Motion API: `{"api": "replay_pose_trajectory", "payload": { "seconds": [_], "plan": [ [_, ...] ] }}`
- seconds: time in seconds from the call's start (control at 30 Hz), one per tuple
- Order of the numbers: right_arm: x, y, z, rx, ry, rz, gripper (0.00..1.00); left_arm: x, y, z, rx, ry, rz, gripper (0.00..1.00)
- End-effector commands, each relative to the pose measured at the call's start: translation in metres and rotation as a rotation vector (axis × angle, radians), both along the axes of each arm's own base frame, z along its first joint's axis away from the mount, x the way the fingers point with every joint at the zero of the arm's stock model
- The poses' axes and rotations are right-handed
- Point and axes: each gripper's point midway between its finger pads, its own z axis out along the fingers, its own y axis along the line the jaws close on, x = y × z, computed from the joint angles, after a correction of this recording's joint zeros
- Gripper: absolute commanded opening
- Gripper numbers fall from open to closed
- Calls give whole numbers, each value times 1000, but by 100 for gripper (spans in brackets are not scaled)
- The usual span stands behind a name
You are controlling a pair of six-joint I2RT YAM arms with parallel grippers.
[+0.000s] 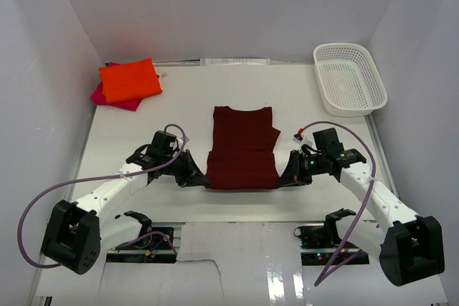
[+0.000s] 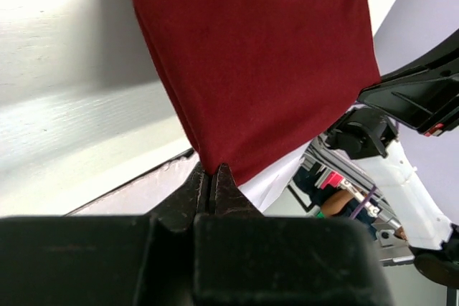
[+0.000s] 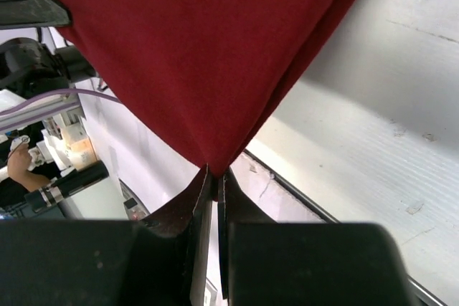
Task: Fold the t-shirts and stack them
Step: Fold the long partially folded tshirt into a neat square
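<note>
On the white table, my left gripper and right gripper each pinch a near corner of the maroon shirt.

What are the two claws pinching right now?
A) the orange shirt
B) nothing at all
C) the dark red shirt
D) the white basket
C: the left gripper and the right gripper are each shut on a near corner of the dark red shirt, as both wrist views show.
</note>
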Motion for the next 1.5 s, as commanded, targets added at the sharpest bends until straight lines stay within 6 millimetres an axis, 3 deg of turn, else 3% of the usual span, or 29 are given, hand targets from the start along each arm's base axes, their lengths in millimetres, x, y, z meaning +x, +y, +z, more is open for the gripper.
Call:
{"api": "replay_pose_trajectory", "payload": {
  "seconds": [0.0, 0.17, 0.33, 0.37, 0.4, 0.43, 0.5, 0.53, 0.57, 0.8, 0.87, 0.9, 0.97, 1.0, 1.07, 1.1, 1.17, 1.2, 1.27, 1.47],
  "plan": [
    [9, 3, 34, 20, -68, -6, 8, 8, -5, 23, -43, -57, 29, 0],
    [19, 6, 56, 27, -94, 2, 8, 33, -10, 47, -29, -117, 37, 0],
    [43, 12, 83, 38, -158, 15, 8, 65, -24, 67, -39, -143, 25, 0],
    [49, 13, 82, 31, -146, 14, 8, 77, -27, 83, -56, -183, 27, 0],
    [58, 16, 94, 38, -179, 20, 8, 84, -28, 88, -58, -194, 28, 0],
    [65, 17, 92, 33, -166, 20, 8, 93, -27, 85, -44, -188, 33, 0],
    [80, 19, 103, 35, -197, 20, 8, 112, -28, 101, -52, -226, 42, 0],
    [87, 20, 99, 29, -179, 17, 8, 124, -26, 97, -39, -222, 52, 0],
    [93, 20, 98, 26, -177, 16, 8, 135, -26, 108, -45, -252, 58, 0],
    [151, 15, 106, 14, -207, -20, 8, 200, -15, 109, -25, -270, 108, 0],
    [164, 14, 105, 13, -210, -26, 8, 214, -19, 95, -18, -245, 105, 0],
    [172, 14, 98, 8, -189, -31, 8, 224, -20, 102, -27, -264, 108, 0],
    [190, 10, 105, 14, -209, -48, 8, 238, -24, 92, -26, -244, 106, 0],
    [198, 9, 99, 10, -191, -55, 8, 249, -27, 101, -35, -269, 107, 0],
    [213, 5, 105, 11, -214, -73, 8, 261, -31, 101, -41, -274, 105, 0],
    [220, 4, 98, 8, -196, -76, 8, 273, -34, 99, -40, -279, 105, 0],
    [232, 2, 102, 16, -207, -86, 8, 283, -38, 95, -49, -271, 96, 0],
    [237, 2, 95, 12, -193, -87, 8, 291, -41, 80, -45, -244, 94, 0],
    [250, -2, 98, 6, -211, -102, 8, 303, -46, 85, -67, -261, 89, 0],
    [284, -9, 88, 8, -206, -127, 8, 335, -53, 73, -67, -284, 108, 0]
  ]
}}
